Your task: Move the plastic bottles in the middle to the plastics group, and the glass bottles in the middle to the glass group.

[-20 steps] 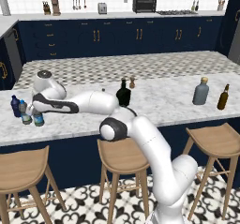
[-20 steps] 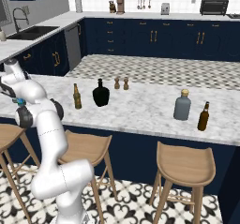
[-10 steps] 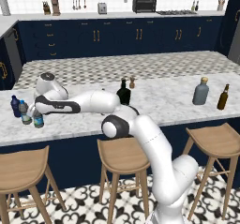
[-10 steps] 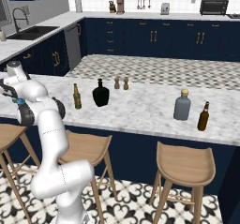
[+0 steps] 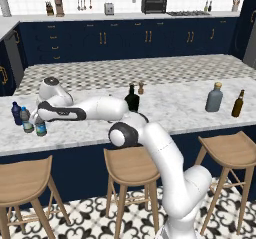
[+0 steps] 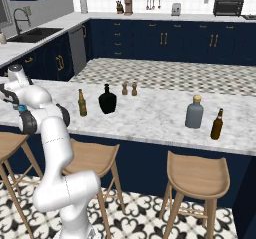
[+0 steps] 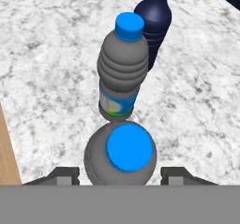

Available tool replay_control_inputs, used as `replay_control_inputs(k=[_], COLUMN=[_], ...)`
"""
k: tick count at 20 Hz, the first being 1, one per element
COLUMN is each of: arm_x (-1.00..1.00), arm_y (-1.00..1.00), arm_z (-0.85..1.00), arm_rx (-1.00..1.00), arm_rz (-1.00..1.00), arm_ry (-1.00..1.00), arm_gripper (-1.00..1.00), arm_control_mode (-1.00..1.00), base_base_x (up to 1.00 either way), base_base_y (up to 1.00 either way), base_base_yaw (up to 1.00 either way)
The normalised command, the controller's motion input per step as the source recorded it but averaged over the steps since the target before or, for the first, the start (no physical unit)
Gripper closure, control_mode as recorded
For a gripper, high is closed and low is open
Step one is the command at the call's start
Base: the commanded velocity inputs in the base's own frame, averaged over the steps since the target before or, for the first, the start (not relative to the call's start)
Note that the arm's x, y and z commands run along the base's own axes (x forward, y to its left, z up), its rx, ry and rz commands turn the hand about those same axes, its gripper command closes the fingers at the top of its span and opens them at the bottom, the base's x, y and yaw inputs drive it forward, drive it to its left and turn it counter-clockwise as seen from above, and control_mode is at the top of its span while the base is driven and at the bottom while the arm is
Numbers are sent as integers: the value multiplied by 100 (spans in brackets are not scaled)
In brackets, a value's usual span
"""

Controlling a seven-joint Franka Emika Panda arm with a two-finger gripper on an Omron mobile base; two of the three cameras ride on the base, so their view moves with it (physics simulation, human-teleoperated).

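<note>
Hardly anything has shifted since a second ago: the arm remains stretched to the left end of the surface (image 5: 175, 110), and every bottle stands where it stood.

Your gripper (image 7: 121, 174) hangs straight over the near water bottle (image 7: 130, 148). You are looking down on its blue cap, with one dark fingertip (image 7: 68, 174) on each side of the grey body. The jaws are parted. A thin strip of marble shows between each tip and the bottle, so nothing is clamped.

In the left base view that water bottle (image 5: 40, 127) stands upright near the front edge at the surface's left end, with the gripper (image 5: 37, 117) just above it. The second water bottle (image 5: 26, 120) with the blue label is just beside it, nearer the left edge, and the dark blue bottle (image 5: 16, 113) comes next in the same row. The hand view shows the same line: the second water bottle (image 7: 123, 73) close behind the near one, and the dark blue bottle (image 7: 153, 17) behind that.

At mid surface you still have the squat black bottle (image 6: 107, 101) and, just to its left in the right base view, the slender olive-green bottle (image 6: 81, 103). Both are upright. Two small brown shakers (image 6: 129, 88) stand behind them.

Toward the right end, the grey-blue bottle with the tan stopper (image 6: 194, 113) and the dark-brown beer bottle (image 6: 217, 125) stand near each other, well apart from everything else.
</note>
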Motion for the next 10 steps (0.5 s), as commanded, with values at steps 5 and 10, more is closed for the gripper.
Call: replay_control_inputs(k=[5, 10], arm_x=[0, -14], arm_y=[0, -10], arm_z=[1, 27], arm_rx=[0, 0], arm_rz=[0, -1], arm_ry=[0, 0], arm_gripper=[-100, -100], arm_control_mode=[-100, -100], base_base_x=[0, 0], base_base_y=[0, 0], base_base_yaw=[0, 0])
